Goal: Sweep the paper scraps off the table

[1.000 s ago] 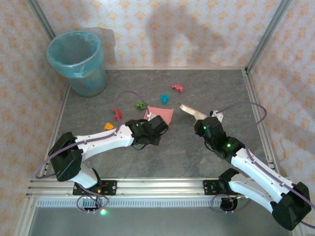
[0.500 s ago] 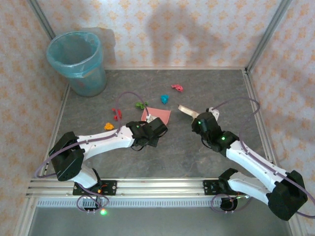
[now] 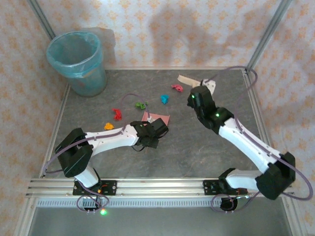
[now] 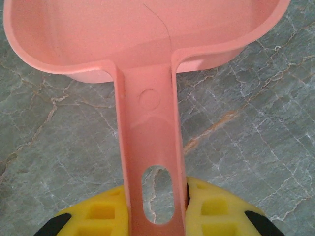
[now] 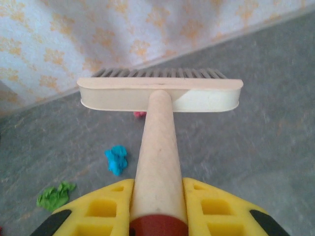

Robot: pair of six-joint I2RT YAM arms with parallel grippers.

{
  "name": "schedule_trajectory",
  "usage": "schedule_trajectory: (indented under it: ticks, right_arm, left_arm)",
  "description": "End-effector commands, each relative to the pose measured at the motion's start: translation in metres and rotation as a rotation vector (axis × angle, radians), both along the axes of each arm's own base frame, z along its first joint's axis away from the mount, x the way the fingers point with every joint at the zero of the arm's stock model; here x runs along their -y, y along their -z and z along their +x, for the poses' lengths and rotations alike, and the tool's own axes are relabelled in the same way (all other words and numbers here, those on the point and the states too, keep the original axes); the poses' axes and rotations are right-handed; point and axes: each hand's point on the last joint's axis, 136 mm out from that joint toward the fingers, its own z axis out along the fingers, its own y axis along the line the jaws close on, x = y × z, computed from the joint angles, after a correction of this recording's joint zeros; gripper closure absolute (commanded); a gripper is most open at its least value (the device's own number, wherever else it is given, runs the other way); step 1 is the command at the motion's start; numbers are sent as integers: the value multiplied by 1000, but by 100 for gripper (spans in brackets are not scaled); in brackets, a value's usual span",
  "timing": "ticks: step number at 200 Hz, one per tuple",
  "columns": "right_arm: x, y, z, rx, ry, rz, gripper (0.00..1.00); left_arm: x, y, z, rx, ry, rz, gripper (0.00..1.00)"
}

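Observation:
Paper scraps lie in a loose line across the table (image 3: 197,147): pink (image 3: 176,88), blue (image 3: 164,99), green (image 3: 141,105), red (image 3: 116,114) and orange (image 3: 109,126). My left gripper (image 3: 150,129) is shut on the handle (image 4: 147,147) of the pink dustpan (image 3: 158,118), whose mouth faces the green and blue scraps. My right gripper (image 3: 198,94) is shut on the wooden handle (image 5: 158,157) of a cream brush (image 3: 188,79). The brush is raised near the back wall, just right of the pink scrap (image 5: 140,114). The blue scrap (image 5: 116,159) and green scrap (image 5: 55,194) lie to its left.
A blue-lined waste bin (image 3: 78,61) stands at the back left corner. Aluminium rails edge the table, with patterned walls close behind the brush. Bare marbled surface (image 4: 256,123) lies to the right of the dustpan.
My right arm has swung the brush from mid-table to the back, past the pink scrap. The left gripper and dustpan have shifted only slightly.

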Motion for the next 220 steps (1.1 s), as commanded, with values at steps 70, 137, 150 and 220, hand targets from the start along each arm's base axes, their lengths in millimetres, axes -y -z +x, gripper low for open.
schedule_trajectory:
  ticks: [70, 137, 150, 220]
  right_arm:
    - [-14, 61, 91, -220, 3, -260, 100]
    - [-21, 93, 101, -334, -47, -343, 100]
    - [-20, 94, 99, -339, -47, -348, 100]
    - [-17, 83, 62, -344, -65, -205, 100]
  left_arm:
    - [10, 0, 1, -17, 33, -29, 100]
    - [16, 4, 0, -30, 69, -35, 100]
    - [15, 3, 1, -23, 66, -29, 100]
    - [6, 1, 6, 10, 42, 14, 100]
